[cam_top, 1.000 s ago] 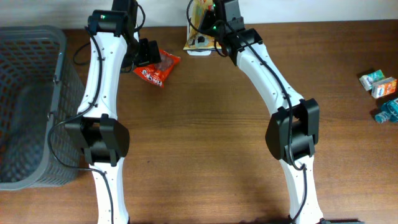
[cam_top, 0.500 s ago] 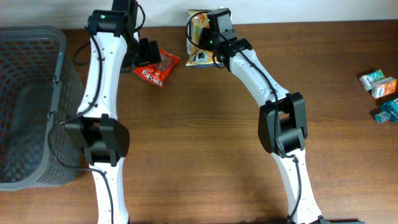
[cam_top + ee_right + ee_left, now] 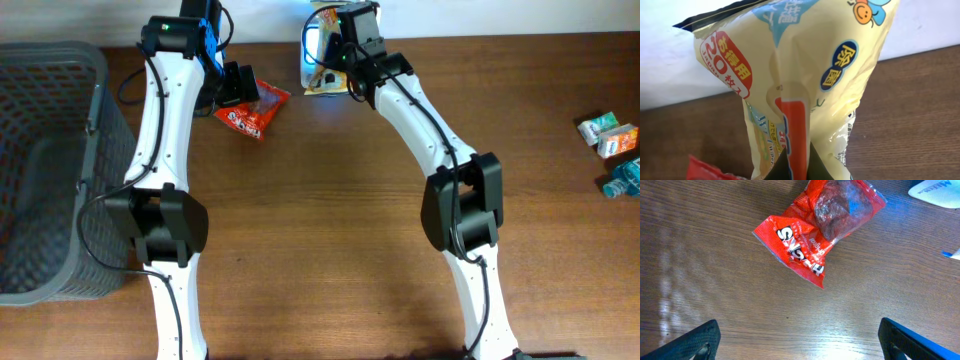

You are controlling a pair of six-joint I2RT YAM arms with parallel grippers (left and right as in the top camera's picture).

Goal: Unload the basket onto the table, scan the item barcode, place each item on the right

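My right gripper is shut on a pale yellow packet with an orange stripe and blue print, and holds it upright in front of the white wall. From overhead the packet is at the table's far edge, with a bluish glow behind its left side, and the right gripper is beside it. A red snack bag lies flat on the wood. My left gripper hovers open just short of it, nothing between its fingers. No barcode is visible.
A grey mesh basket fills the left side. Two small cartons and a blue bottle lie at the right edge. A white labelled object sits beside the red bag.
The right arm lowered the yellow packet a little at the far edge. A bluish glow now shows behind the packet. The left arm has not moved.
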